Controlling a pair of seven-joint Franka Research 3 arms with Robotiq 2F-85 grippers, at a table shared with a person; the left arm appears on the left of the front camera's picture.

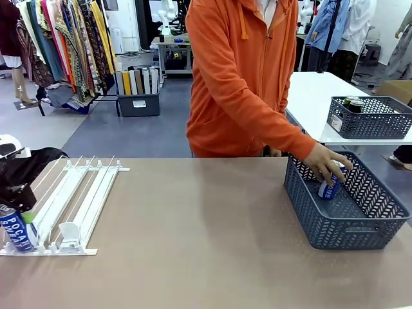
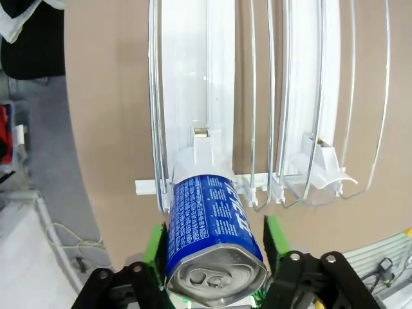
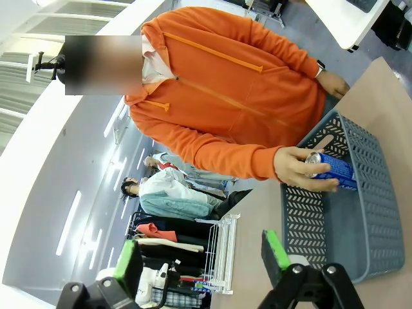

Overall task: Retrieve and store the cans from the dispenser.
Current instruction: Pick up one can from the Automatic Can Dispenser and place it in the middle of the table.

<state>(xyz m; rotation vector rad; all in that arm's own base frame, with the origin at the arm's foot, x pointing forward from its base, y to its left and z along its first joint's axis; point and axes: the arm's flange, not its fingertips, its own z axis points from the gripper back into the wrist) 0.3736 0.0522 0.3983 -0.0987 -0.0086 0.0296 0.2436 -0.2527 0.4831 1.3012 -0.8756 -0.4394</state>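
Clamped onto blue can (image 2: 212, 212), lower centre, with left end effector (image 2: 214, 248) (likely to lift it off dispenser (image 2: 193, 77)); holding right end effector (image 3: 201, 257) wide.

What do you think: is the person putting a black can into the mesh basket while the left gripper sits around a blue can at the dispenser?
The person's can is blue, not black, as the right wrist view shows; the mesh basket, and the left gripper around a blue can at the dispenser, are right.
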